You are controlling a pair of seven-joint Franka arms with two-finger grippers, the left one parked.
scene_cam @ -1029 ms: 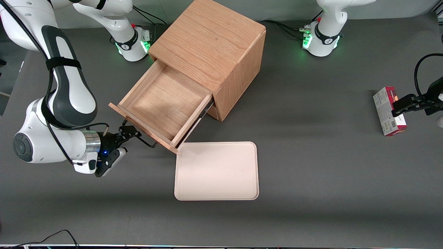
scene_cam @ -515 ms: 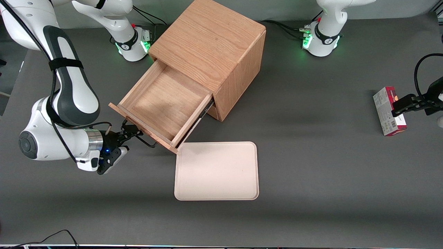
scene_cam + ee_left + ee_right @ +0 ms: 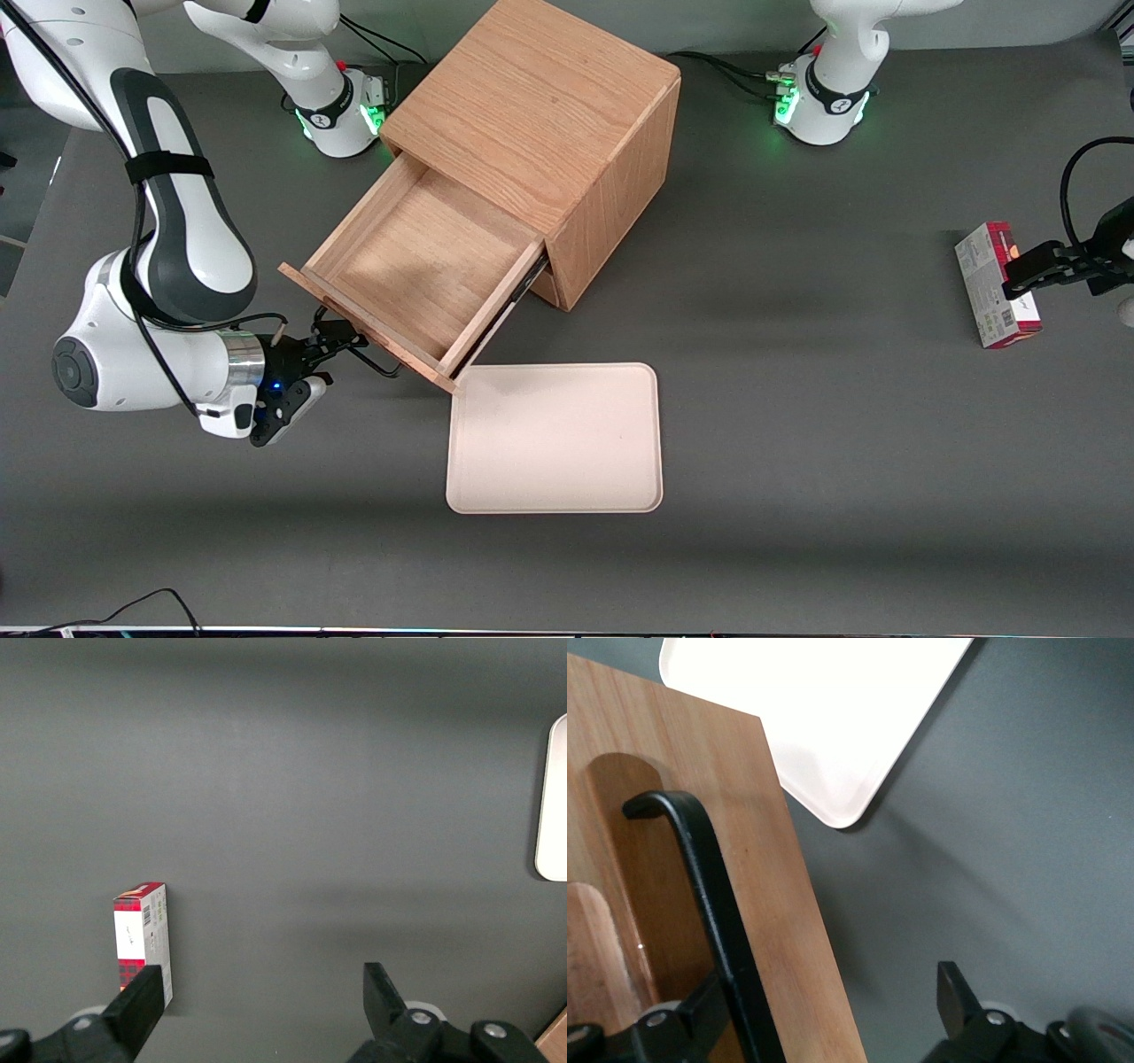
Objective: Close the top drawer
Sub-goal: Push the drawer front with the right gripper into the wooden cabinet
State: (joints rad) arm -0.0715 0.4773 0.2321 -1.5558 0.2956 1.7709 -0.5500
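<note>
Grey matte bench (image 3: 797,399). Oak-grained cabinet (image 3: 540,106), top drawer (image 3: 416,266) pulled fully out, plain wood inside. Rounded cream tray (image 3: 554,439) nearer the camera. Claw (image 3: 341,344) spread open, straddling the black wire handle (image 3: 700,895), gripping nothing.

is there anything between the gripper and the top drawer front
Only the black handle of the top drawer. In the right wrist view, the open gripper has one of its fingers clear of the drawer front and the other by the bar.

- Top drawer (image 3: 416,266): light oak grain, black bar handle (image 3: 709,904).
- Tool (image 3: 341,341): black.
- Tray (image 3: 555,439): pale cream.
- Box (image 3: 997,283): red and white.
- Table (image 3: 842,399): dark grey.
</note>
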